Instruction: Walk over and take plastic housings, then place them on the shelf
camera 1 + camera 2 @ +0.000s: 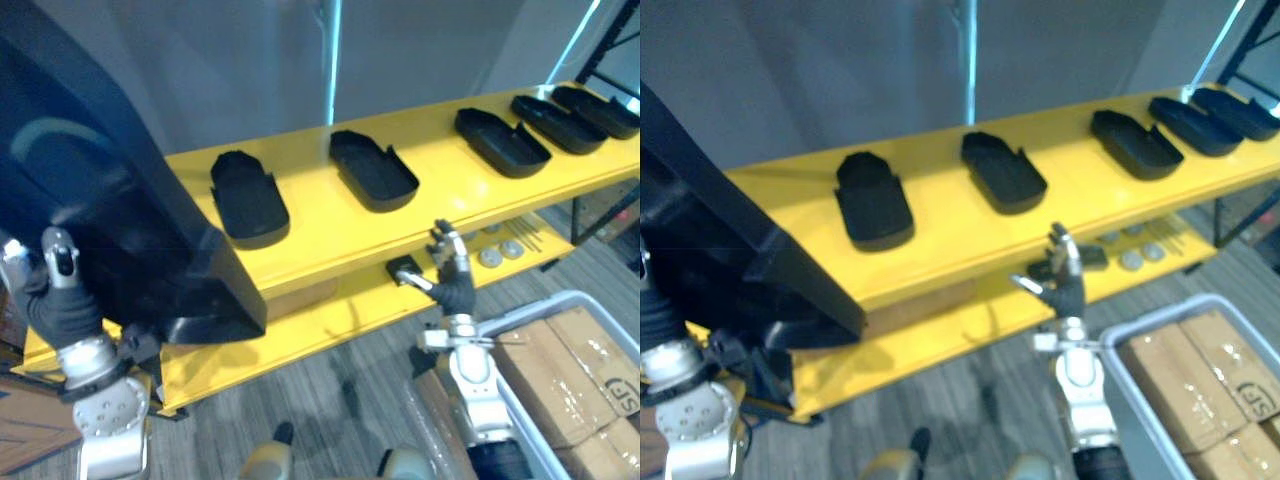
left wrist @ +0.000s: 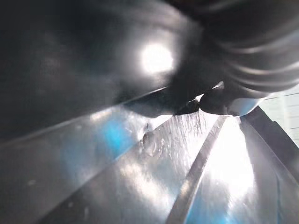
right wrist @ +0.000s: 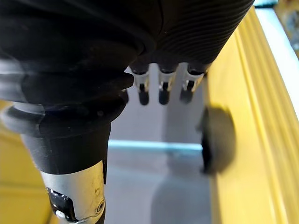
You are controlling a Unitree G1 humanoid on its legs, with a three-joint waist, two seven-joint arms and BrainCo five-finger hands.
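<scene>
A big black plastic housing point(image 1: 110, 200) hangs above the left end of the yellow shelf point(image 1: 440, 195), tilted. My left hand point(image 1: 62, 295) grips its lower left edge, thumb up against the face; in the left wrist view the dark housing point(image 2: 84, 56) sits right against the camera. Several smaller black housings lie in a row on the shelf top, among them one left of centre point(image 1: 247, 200), one in the middle point(image 1: 373, 168) and one further right point(image 1: 500, 140). My right hand point(image 1: 452, 272) stands in front of the shelf's front edge, fingers point(image 3: 161, 88) straight, holding nothing.
The lower shelf level carries a small black block point(image 1: 403, 270) and silver discs point(image 1: 490, 257). A grey crate point(image 1: 600, 305) holding cardboard boxes point(image 1: 560, 365) stands on the floor at the lower right. A blue upright post point(image 1: 332, 60) rises behind the shelf.
</scene>
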